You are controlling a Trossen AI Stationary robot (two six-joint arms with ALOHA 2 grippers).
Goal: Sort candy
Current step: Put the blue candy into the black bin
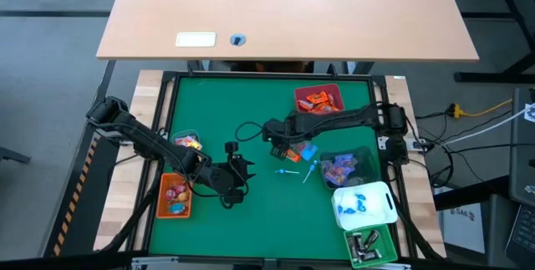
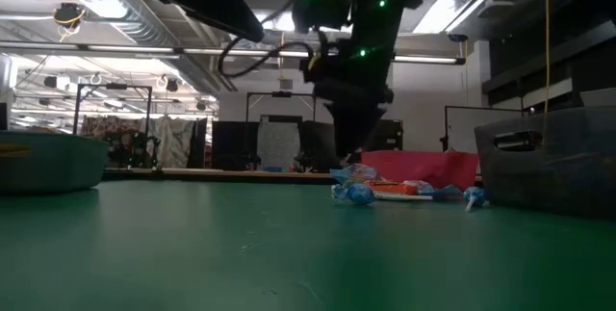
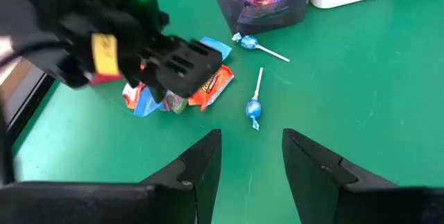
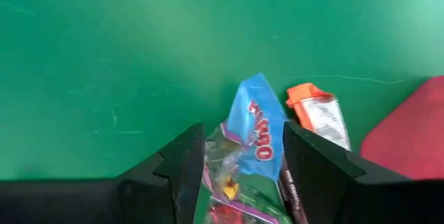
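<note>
Mostly sorted, I judge: bins hold candy, but a few sweets [image 1: 303,155] remain on the surface beside the red bin [image 1: 318,99], under my right tool [image 1: 280,147], spread and empty.

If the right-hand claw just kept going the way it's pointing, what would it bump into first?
Probably the blue packet of the candy pile: the open right gripper has it between its fingers, an orange wrapper alongside. Depth is uncertain.
</note>
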